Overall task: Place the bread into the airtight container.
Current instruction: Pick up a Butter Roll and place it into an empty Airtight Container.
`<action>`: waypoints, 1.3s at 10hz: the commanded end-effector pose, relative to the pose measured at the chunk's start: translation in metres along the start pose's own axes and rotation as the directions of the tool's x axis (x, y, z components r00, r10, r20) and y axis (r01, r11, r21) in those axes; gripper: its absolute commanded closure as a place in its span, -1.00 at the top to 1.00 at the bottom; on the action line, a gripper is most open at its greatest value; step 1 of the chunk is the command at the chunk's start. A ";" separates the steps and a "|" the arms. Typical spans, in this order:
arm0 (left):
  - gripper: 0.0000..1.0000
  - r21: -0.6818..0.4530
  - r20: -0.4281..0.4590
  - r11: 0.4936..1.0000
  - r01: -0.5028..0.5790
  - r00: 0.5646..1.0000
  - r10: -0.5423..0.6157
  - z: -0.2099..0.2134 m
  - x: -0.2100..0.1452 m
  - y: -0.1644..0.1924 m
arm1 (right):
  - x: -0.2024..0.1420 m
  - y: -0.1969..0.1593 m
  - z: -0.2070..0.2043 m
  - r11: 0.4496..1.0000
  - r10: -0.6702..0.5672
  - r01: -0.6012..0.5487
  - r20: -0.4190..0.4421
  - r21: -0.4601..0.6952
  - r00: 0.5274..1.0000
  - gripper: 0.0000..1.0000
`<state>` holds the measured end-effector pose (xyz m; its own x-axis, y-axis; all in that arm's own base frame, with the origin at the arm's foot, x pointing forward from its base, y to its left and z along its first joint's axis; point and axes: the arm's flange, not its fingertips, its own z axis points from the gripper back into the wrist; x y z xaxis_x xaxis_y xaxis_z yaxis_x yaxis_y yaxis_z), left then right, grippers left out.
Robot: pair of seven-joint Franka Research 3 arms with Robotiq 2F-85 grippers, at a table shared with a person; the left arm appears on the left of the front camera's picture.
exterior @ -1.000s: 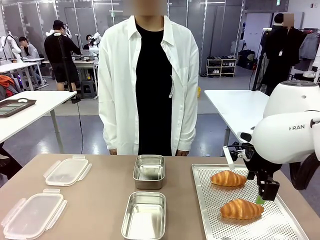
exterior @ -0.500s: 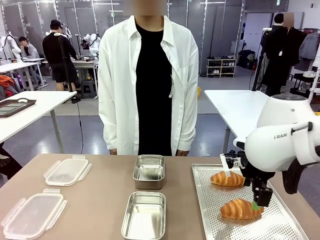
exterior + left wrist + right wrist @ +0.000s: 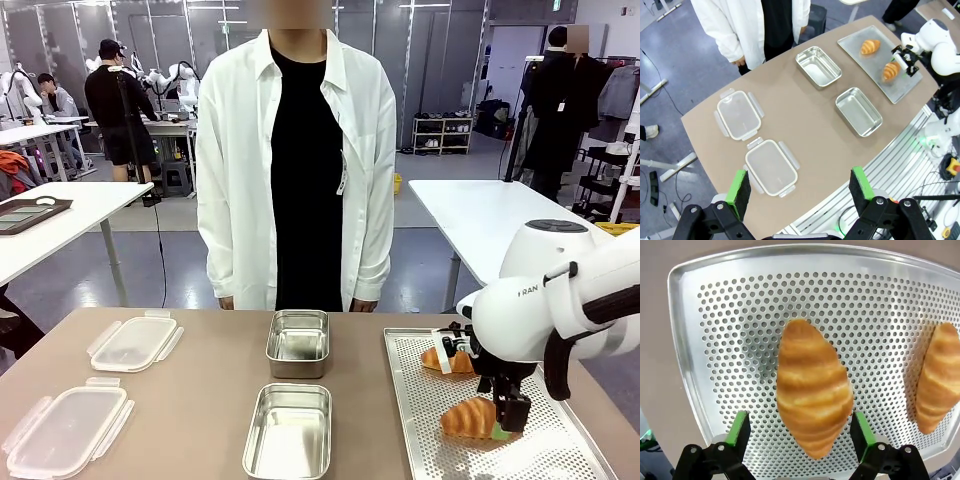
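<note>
Right claw [image 3: 799,429]: released, astride golden-brown croissant [image 3: 812,390] on perforated silver metal tray [image 3: 730,315]. Left claw [image 3: 800,186]: released, high above brown bench [image 3: 805,125].

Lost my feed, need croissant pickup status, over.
Right claw open, straddling nearer croissant on perforated tray. Left claw open, high over table. Nearer steel container empty, nothing blocking.

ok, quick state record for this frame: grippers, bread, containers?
right gripper: open, straddling the near croissant, not closed
left gripper: open, empty, high above the table
far croissant: on the perforated tray, untouched
near steel container: empty
far steel container: empty
near lid: off, on table, robot's left
far lid: same side, off
</note>
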<state>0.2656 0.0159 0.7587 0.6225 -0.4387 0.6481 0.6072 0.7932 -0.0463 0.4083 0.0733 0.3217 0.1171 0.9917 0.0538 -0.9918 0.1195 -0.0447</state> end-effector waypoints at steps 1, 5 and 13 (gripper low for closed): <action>1.00 -0.004 -0.001 1.000 0.017 1.000 -0.017 0.001 0.002 -0.001 | 0.000 -0.008 -0.009 0.999 0.026 -0.025 0.025 -0.020 0.999 1.00; 1.00 -0.004 -0.001 1.000 0.017 1.000 -0.017 0.001 0.002 -0.001 | 0.000 -0.016 -0.027 0.999 -0.008 0.008 0.000 -0.034 1.000 1.00; 1.00 -0.004 -0.001 1.000 0.017 1.000 -0.017 0.001 0.002 -0.001 | -0.002 -0.019 -0.026 1.000 -0.009 0.009 0.003 0.001 1.000 -0.07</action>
<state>0.2656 0.0159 0.7586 0.6225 -0.4387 0.6481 0.6072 0.7932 -0.0462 0.4256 0.0720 0.2940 0.1377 0.9894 0.0456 -0.9885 0.1401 -0.0563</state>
